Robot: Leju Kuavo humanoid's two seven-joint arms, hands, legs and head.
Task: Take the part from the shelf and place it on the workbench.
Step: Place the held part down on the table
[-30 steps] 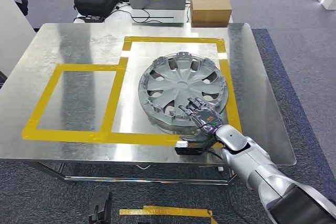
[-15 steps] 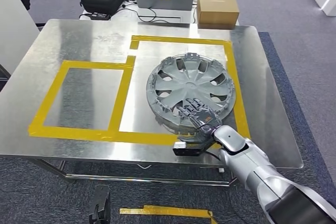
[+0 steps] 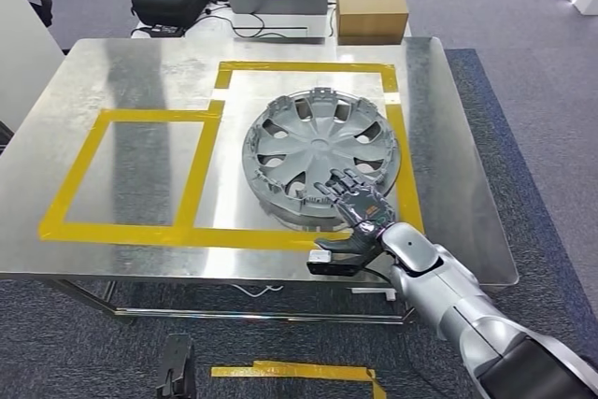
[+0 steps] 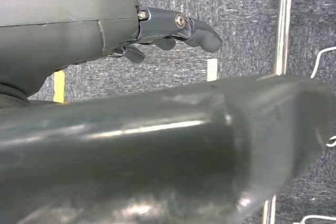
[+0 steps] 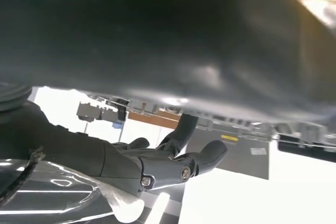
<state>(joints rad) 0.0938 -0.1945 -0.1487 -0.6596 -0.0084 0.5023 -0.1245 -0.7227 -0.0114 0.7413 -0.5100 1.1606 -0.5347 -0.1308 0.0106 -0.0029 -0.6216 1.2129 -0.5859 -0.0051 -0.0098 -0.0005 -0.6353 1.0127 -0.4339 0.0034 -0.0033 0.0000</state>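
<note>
The hubcap (image 3: 322, 158) lay flat on the tabletop (image 3: 127, 72), inside the taped rectangle toward the right edge, round and without a long axis. The right hand (image 3: 358, 210) held its near rim, fingers (image 3: 343, 184) spread over the top. The left hand (image 4: 174, 27), holding nothing with fingers loosely curled, hung over the floor. Against the earlier frames only the camera had swayed; grip and hubcap looked unchanged.
</note>
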